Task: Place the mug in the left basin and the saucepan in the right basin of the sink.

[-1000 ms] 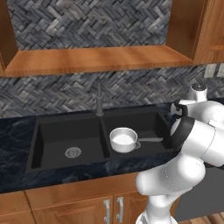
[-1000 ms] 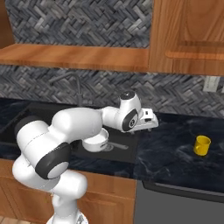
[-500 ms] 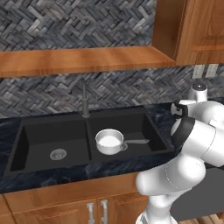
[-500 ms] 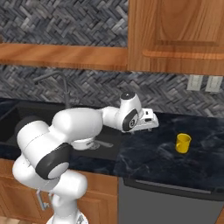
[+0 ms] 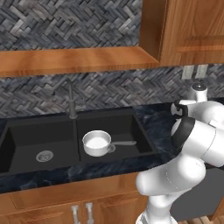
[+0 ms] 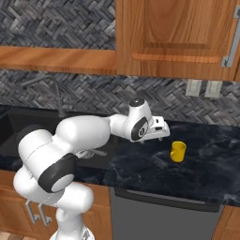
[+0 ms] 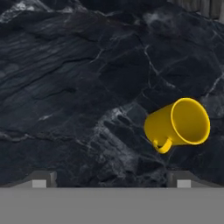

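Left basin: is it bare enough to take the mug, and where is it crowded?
The left basin holds only its drain, so its floor is free. The right basin is crowded by the saucepan. Bare counter surrounds the mug, beside the open gripper.

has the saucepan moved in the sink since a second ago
No. The saucepan sits in the right basin beside the divider as before; the base drove, shifting the whole view.

You are in a domestic kitchen: matte black double-basin sink [image 5: 26, 140] set in dark marble counter [image 6: 201, 164], herringbone stone backsplash [image 5: 105, 89], wooden cabinets [image 6: 173, 37] above.
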